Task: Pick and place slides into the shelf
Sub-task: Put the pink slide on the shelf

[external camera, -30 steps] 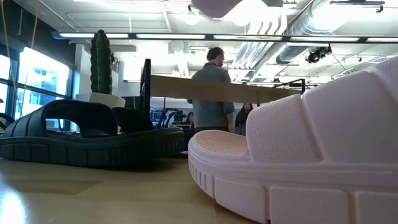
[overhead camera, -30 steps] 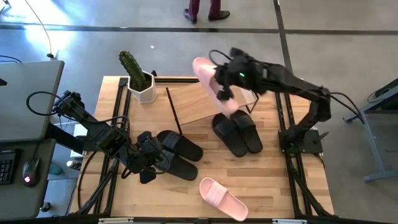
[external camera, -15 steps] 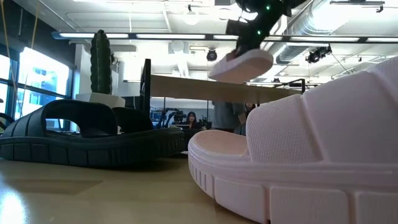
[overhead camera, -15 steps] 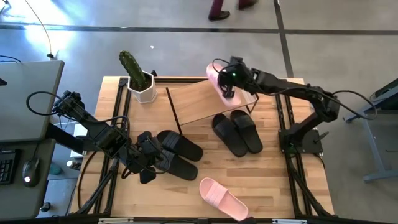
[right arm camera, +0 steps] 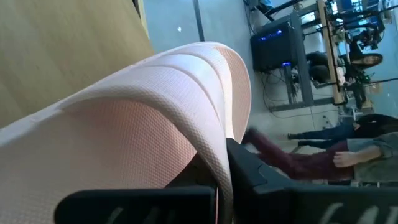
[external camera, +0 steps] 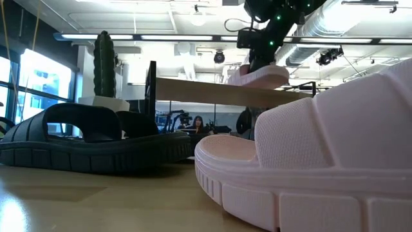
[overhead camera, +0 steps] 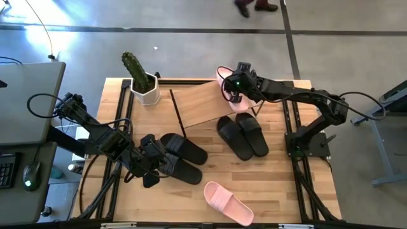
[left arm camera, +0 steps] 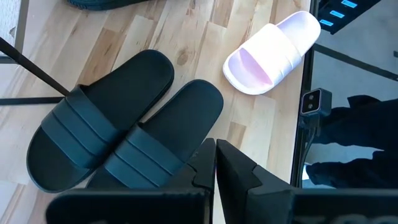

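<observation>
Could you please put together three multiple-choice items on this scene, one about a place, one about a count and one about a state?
1. Where is the pink slide held by the right hand?
A. on the shelf top
B. beside the cactus pot
C. on the floor

2. How many black slides lie on the table?
A. two
B. three
C. four

3. What is the left hand doing?
A. gripping a black slide
B. shut and holding nothing
C. open over the pink slide

Answers:
1. A: the right hand has the pink slide at the far edge of the shelf.
2. C: one black pair lies near the left hand and another black pair in front of the shelf.
3. B: the left hand is shut above the black pair, with nothing in it.
</observation>
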{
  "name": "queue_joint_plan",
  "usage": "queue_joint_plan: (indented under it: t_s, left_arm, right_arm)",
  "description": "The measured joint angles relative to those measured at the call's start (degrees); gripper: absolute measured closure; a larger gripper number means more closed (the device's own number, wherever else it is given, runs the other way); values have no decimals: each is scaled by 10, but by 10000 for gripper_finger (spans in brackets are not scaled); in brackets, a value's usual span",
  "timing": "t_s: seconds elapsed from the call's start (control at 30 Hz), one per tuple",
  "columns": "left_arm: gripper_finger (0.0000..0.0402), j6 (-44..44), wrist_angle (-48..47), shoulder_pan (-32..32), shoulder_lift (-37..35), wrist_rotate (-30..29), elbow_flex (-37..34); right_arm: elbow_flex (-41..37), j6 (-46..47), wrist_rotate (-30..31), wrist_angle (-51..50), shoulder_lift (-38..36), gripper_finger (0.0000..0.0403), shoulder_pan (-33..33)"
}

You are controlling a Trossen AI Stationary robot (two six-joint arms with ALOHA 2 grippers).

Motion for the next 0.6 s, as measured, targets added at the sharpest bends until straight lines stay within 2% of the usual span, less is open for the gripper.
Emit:
queue_joint_plan:
  t_s: [0.2,0.6]
  left_arm:
    - [399,0,0,0,0,0,0]
    - [399,0,0,0,0,0,0]
  right_arm:
    - [0,17,-20,-15,3,403,0]
    - [0,35,-21,-36,8,403,0]
